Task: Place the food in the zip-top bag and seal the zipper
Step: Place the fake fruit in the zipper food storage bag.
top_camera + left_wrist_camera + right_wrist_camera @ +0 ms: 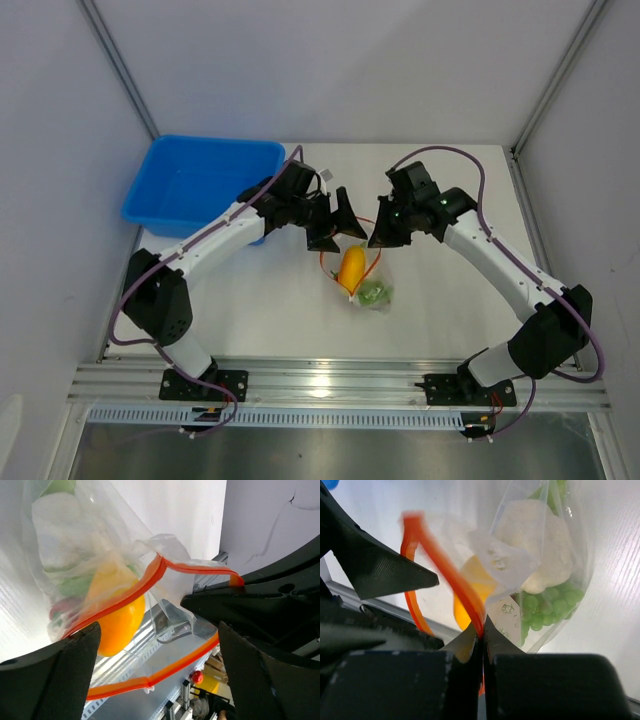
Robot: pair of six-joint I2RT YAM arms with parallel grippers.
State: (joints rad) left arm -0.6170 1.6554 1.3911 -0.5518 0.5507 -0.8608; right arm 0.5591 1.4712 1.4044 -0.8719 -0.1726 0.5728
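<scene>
Right up against the lens, the right gripper (482, 640) had its two black fingers pressed flat together on the thin red-orange zipper strip (445, 575) of the small clear floppy plastic bag (570, 580), so that end of the mouth was pinned. The left gripper (157, 630) stood with its padded fingers wide apart, holding nothing, and the bag's mouth sagged open in the gap between them (two strips, clearly not mated). All the food looked to be inside: the white toy cauliflower (540, 545), the green grape bunch (545, 605), the red chili pepper (62, 607) and the smooth yellow-orange piece (117, 615), which sat high, just behind the strip. From above, the bag hung above the white table (450, 320) between the arms, well apart from the blue plastic bin (200, 185). My take: sealing was the step in hand. I'd bring the left fingers in just beside the right pinch, catch both strips squarely, then run along the mouth while the right holds tension, and watch that yellow piece doesn't wedge in the track.
</scene>
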